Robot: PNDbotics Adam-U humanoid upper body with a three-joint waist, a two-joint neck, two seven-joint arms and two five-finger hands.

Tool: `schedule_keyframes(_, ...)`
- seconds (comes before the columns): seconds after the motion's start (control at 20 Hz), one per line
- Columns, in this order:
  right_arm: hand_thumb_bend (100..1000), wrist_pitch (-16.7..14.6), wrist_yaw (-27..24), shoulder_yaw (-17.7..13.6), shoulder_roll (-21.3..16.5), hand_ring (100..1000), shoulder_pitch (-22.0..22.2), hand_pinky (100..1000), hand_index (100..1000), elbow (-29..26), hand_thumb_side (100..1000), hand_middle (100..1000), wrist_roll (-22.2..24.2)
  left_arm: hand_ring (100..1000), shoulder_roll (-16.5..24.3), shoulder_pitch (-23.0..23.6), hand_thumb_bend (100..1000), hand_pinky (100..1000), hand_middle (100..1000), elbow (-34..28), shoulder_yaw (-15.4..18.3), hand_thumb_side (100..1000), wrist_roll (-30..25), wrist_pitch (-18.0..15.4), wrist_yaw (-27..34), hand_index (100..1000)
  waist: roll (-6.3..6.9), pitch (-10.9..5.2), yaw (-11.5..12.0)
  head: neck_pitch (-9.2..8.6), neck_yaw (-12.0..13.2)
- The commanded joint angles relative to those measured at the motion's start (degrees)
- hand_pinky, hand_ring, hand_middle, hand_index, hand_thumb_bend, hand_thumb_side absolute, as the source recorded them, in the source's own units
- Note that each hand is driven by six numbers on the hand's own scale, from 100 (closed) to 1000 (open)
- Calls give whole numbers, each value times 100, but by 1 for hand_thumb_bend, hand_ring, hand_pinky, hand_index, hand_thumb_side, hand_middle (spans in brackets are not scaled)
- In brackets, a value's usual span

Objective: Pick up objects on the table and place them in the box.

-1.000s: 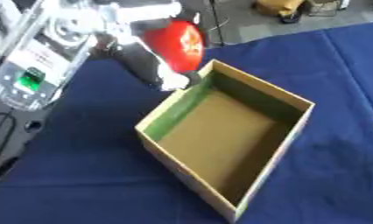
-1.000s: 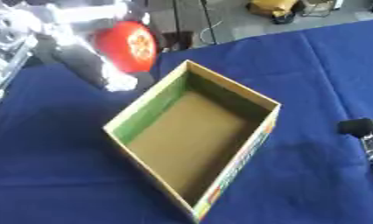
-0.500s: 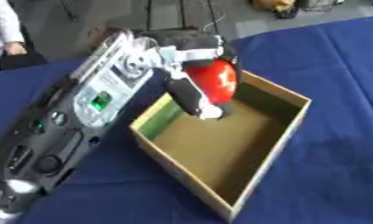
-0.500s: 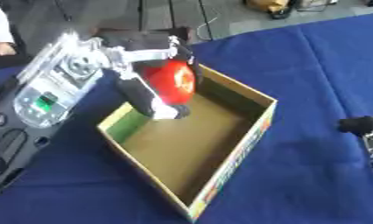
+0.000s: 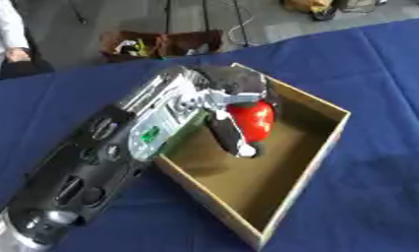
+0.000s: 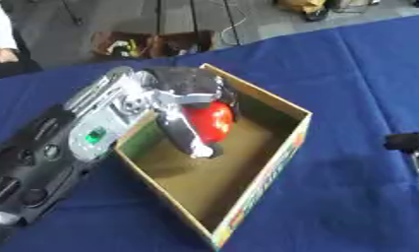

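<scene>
Your left hand (image 5: 231,106) is curled around the red ball (image 5: 253,121), holding it inside the box (image 5: 324,142), over the far left corner and above the floor. The box sits on the blue table (image 5: 376,78). Your right hand (image 6: 412,147) barely shows at the right edge; can't tell its fingers.

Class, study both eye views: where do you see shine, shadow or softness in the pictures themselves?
Left eye view: pale highlights streak the red ball held in the left hand; the hand casts a dark shadow on the box floor. Right eye view: edges look soft throughout, and the dark part at the right edge is too blurred to identify.
</scene>
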Motion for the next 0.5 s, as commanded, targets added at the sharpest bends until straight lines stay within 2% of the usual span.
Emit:
schedule_keyframes(0.05,100,-5,23,-12,-58,807,-47,867,675,-57,880,577,-14,650,-74,-34,100,100,720,69,15,211,62,-176,-294,703,-53,-103,-15,-74,8)
schedule_keyframes(0.25,100,7,46,-18,-39,807,-44,867,676,-57,885,577,-13,691,-200,66,100,112,721,188,-3,231,33,-449,-630,749,-57,-87,-23,-89,7)
schedule_keyframes(0.3,100,9,53,-19,-35,807,-43,868,676,-57,887,577,-12,725,-227,91,100,194,732,226,1,240,18,-507,-717,778,-57,-84,-24,-90,5)
schedule_keyframes(0.5,100,27,73,-22,-21,808,-36,868,676,-57,892,577,-7,781,-363,195,100,394,779,396,44,265,-78,-764,-1058,847,-61,-82,-22,-95,-2)
